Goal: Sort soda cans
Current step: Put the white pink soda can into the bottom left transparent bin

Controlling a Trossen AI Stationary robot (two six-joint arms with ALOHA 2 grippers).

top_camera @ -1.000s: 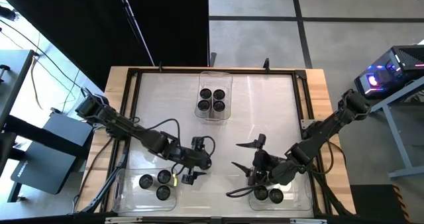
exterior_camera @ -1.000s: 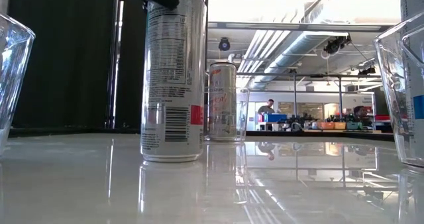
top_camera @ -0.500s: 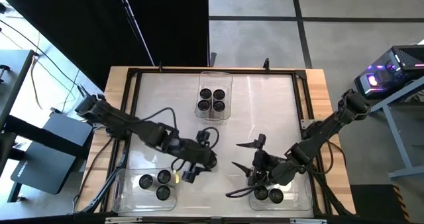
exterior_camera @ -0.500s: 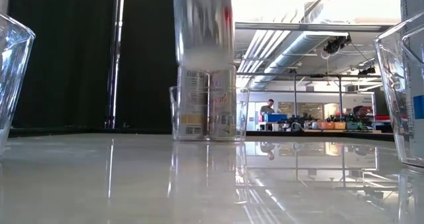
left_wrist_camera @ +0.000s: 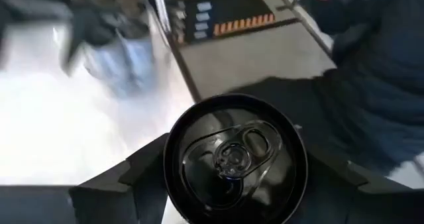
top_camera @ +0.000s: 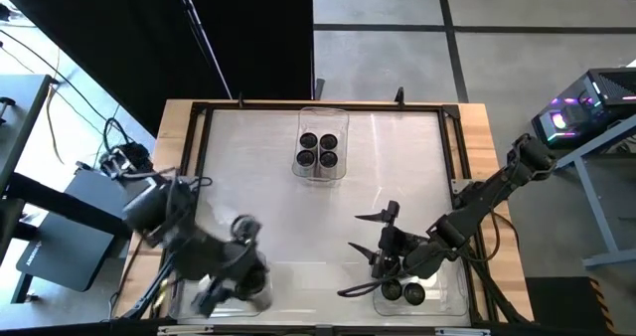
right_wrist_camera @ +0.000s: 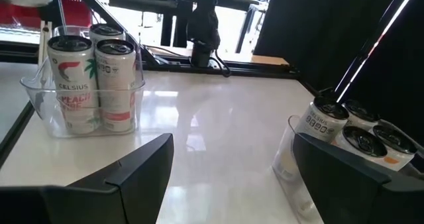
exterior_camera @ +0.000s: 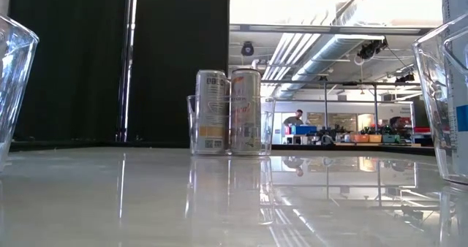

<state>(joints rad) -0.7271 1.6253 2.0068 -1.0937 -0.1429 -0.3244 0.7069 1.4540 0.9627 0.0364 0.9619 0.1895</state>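
Observation:
My left gripper (top_camera: 243, 276) is shut on a soda can whose dark round top (left_wrist_camera: 232, 158) fills the left wrist view. It hangs blurred above the clear near-left bin (right_wrist_camera: 40, 95), where three cans (right_wrist_camera: 73, 78) stand. My right gripper (top_camera: 373, 261) stands open with nothing between its fingers, beside the near-right bin (top_camera: 452, 301), which holds two cans (top_camera: 400, 292). The far bin (top_camera: 322, 167) holds several cans (exterior_camera: 228, 112). My left gripper pinches the can between its two fingers (left_wrist_camera: 132, 181), one on each side of the can's wall just below the top rim (left_wrist_camera: 173, 177). The can is lifted clear of the table with its top up. The can itself hides how far down the fingers reach.
A dark frame (top_camera: 199, 112) runs round the white tabletop. The middle of the table (top_camera: 328, 217) is bare. A person in dark clothes (left_wrist_camera: 377, 85) stands beyond the table's near edge. The left arm's base (right_wrist_camera: 202, 25) rises at the left edge.
My left gripper has lifted the can, which stood on the table near the middle, straight up out of the low view. It has then swung with the can toward the table's left and near edges, over the near-left bin. The right arm kept still.

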